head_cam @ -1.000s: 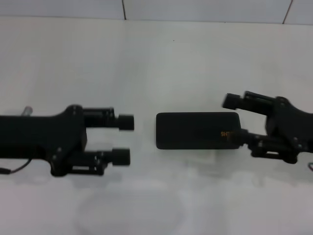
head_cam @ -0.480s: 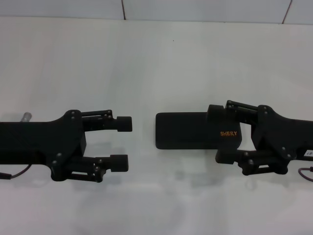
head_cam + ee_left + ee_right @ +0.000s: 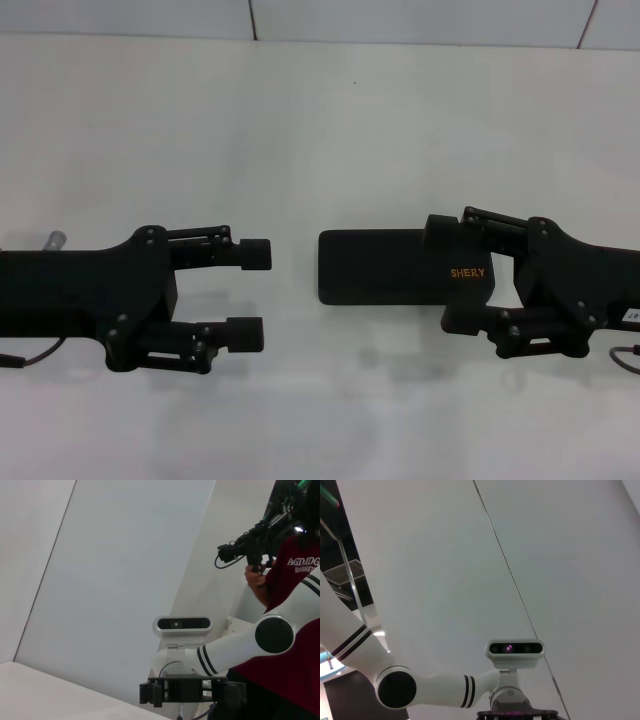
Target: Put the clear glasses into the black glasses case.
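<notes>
Both pincers opened wider since, right pincer (image 3: 458, 275) open high above black glasses case (image 3: 385, 266) end, left pincer (image 3: 255, 295) released nearby.

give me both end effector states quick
Left end effector: open, empty, beside the black glasses case.
Right end effector: fingers high above the case's end, open.

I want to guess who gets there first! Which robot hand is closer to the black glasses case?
The right. The right gripper has its fingers high above the black glasses case at its lettered end. The left gripper sits open, apart from the other end.
</notes>
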You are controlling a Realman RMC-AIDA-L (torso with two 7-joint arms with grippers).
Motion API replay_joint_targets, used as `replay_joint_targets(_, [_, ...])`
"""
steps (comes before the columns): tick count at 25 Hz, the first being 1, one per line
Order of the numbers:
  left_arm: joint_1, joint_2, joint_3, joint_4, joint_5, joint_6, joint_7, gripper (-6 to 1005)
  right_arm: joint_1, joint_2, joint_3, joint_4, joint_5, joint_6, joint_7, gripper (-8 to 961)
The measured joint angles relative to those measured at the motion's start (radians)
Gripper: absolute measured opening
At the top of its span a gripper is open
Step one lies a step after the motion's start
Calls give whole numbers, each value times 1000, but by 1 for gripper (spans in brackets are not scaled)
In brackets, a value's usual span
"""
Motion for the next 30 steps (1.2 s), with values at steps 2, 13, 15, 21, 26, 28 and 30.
replay_joint_targets(2, [4,-1,0,0,0,0,0,799,-1,0,0,0,1,-1,0,877])
replay_joint_targets(13, [24,-5,-2,1,0,-2,12,799,-1,0,-6,0,1,-3,-1,877])
replay_joint_targets(15, [24,-6,-2,1,0,-2,12,799,-1,0,-6,0,1,-4,-1,877])
replay_joint_targets(21, [24,-7,-2,1,0,-3,12,799,-3,0,-6,9,2,-7,-1,877])
replay_joint_targets(26, [23,-8,-2,1,0,-3,12,799,-3,0,-6,10,3,-7,-2,877])
replay_joint_targets(28, [23,-9,-2,1,0,-3,11,799,-2,0,-6,10,4,-7,-2,877])
replay_joint_targets(30, [23,-9,-2,1,0,-4,11,799,-1,0,-6,11,4,-7,-2,877])
